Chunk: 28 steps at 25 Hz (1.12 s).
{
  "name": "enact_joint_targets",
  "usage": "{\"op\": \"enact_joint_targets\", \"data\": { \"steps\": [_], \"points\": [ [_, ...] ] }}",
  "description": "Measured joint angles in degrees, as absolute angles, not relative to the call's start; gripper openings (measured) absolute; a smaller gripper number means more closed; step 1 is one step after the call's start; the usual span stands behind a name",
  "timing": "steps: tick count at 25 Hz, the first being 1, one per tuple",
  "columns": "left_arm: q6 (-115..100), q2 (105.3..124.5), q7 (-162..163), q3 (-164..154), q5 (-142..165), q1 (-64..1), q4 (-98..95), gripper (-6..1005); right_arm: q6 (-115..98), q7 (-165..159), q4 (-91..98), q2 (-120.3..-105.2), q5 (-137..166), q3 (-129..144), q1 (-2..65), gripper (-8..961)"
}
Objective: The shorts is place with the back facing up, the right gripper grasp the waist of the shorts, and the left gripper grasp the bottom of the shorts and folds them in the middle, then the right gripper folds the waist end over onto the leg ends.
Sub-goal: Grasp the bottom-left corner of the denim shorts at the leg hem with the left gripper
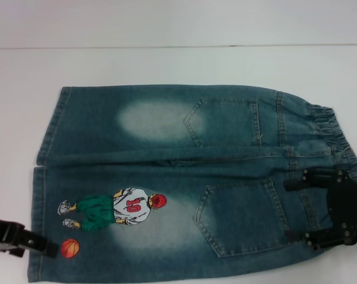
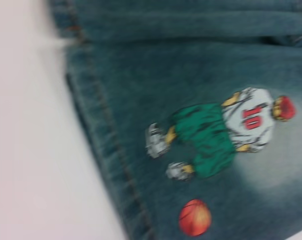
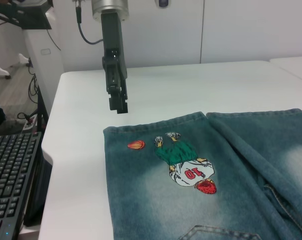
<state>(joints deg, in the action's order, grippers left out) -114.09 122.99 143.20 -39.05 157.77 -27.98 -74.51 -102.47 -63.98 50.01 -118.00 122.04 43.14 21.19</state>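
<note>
The denim shorts (image 1: 166, 177) lie flat, back pockets up, on the white table. The ruffled waist (image 1: 326, 127) is at the right and the straight leg ends (image 1: 42, 177) at the left. My right gripper (image 1: 294, 210) is open over the nearer half of the waist, its fingers spread beside the near pocket. My left gripper (image 1: 48, 247) hovers at the near leg's hem, next to the embroidered basketball (image 1: 70, 247). The right wrist view shows the left gripper (image 3: 122, 106) hanging just above the table beyond the leg hem (image 3: 156, 122). In the left wrist view, that hem (image 2: 106, 150) and the embroidered player (image 2: 226, 132) fill the picture.
Bare white table (image 1: 166, 65) surrounds the shorts on the far and left sides. In the right wrist view, a keyboard (image 3: 11, 185) sits beyond the table's edge (image 3: 46, 150), with cables and equipment behind it.
</note>
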Motion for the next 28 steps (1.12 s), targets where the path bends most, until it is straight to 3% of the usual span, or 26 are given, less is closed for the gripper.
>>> {"op": "enact_joint_targets", "data": {
  "steps": [28],
  "points": [
    [-109.3,123.95,143.5,-41.8,162.3,-27.1,-69.7,858,-102.5,-63.9,50.0,-118.39,122.1,43.5,20.4,838]
  ]
}}
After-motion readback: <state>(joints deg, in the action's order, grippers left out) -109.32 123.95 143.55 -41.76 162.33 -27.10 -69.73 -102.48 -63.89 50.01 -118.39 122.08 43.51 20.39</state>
